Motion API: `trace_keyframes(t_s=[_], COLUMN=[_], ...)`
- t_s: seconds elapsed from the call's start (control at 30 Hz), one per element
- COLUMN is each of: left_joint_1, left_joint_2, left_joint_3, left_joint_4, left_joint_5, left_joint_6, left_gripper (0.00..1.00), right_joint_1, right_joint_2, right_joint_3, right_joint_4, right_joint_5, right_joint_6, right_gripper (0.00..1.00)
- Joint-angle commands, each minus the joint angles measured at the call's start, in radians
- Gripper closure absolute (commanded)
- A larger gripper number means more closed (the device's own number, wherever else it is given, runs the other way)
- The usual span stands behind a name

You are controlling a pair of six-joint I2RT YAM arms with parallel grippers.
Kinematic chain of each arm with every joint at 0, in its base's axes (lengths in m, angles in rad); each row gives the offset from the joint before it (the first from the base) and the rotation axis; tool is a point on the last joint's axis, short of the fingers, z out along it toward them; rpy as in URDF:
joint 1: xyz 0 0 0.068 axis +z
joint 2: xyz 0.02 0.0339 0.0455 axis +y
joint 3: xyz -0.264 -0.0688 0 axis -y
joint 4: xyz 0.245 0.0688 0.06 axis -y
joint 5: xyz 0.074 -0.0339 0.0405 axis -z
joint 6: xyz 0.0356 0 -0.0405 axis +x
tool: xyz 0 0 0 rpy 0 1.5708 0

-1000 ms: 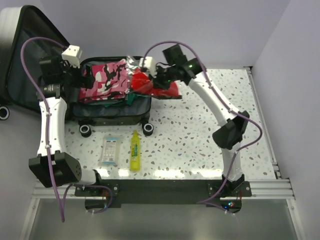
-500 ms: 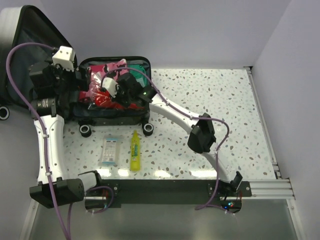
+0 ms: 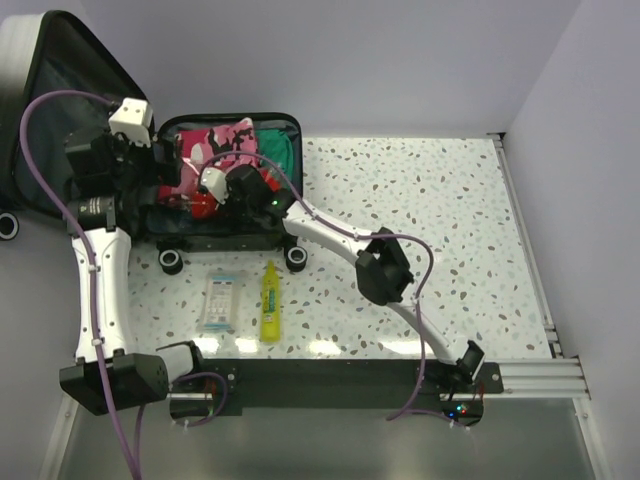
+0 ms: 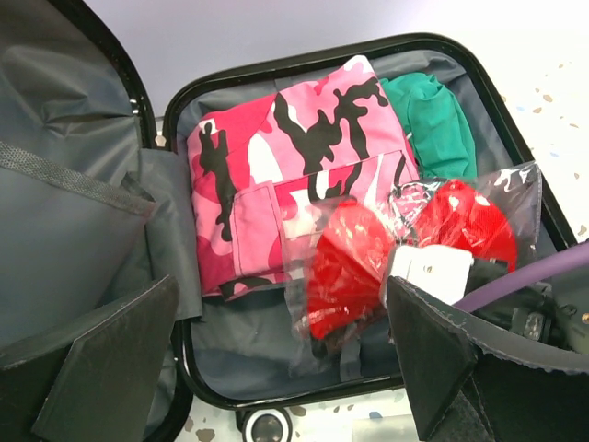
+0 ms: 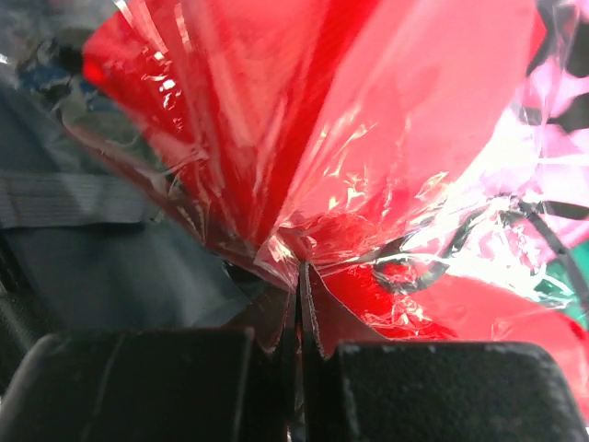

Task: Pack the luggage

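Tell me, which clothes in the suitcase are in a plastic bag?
The red clothes, pinched by the right end effector. The pink camouflage piece and the green one lie bare.

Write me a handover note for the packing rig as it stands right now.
Claws: left claw is open and empty, over the suitcase. Right claw is shut on the clear bag holding something red.
Done: pink camo garment and green garment are in the suitcase. The bag lies inside, partly on the pink one.
Left: release the bag, then pack the yellow bottle and flat packet lying on the table, then probably close the lid.
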Motion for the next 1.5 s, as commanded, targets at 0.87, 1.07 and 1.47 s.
trace_keyframes(t_s=[0.87, 1.07, 1.47], left_joint_1=[-0.002, -0.054, -0.086], left_joint_2=[0.144, 0.239, 0.484], left_joint_3=[-0.209, -0.203, -0.159], left_joint_4=[0.096, 0.139, 0.151], left_joint_5=[0.027, 0.017, -0.119], left_joint_6=[0.032, 0.025, -0.034], left_gripper=[0.24, 0.27, 0.28], right_joint_1=[-0.079, -0.121, -0.201], right_joint_2=[-0.401, -0.378, -0.162], right_joint_3=[-0.294, -0.315, -0.288], right_joint_4=[-0.027, -0.090, -0.133], right_joint_5=[-0.296, -0.269, -0.151], right_joint_6=[0.194, 0.169, 0.056], right_gripper=[0.41, 0.73, 0.81])
